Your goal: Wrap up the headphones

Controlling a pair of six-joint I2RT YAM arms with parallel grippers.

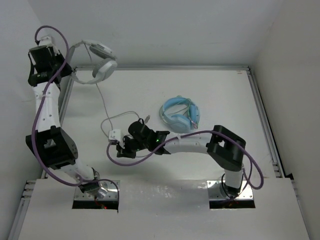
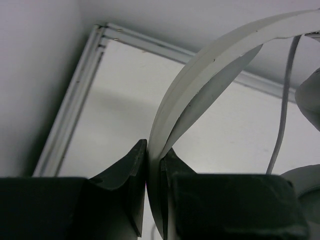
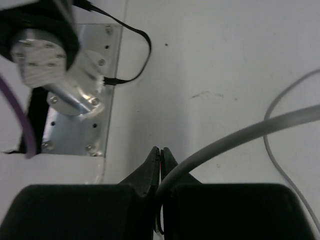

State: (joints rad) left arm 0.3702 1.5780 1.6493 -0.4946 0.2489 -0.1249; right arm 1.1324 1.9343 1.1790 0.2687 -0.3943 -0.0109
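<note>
Headphones [image 1: 106, 67] hang up high by the far left corner. My left gripper [image 2: 155, 150] squeezes the headband [image 2: 215, 50] to hold them steady, and my right gripper [image 3: 160, 152] pinches the cable [image 3: 250, 131] for winding.

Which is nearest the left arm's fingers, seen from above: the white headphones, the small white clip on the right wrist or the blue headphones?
1. White headphones: headband clamped in the left fingers, raised at the far left.
2. Small white clip: on the right wrist, raised, left of the middle.
3. Light blue headphones: farther right on the table.
</note>
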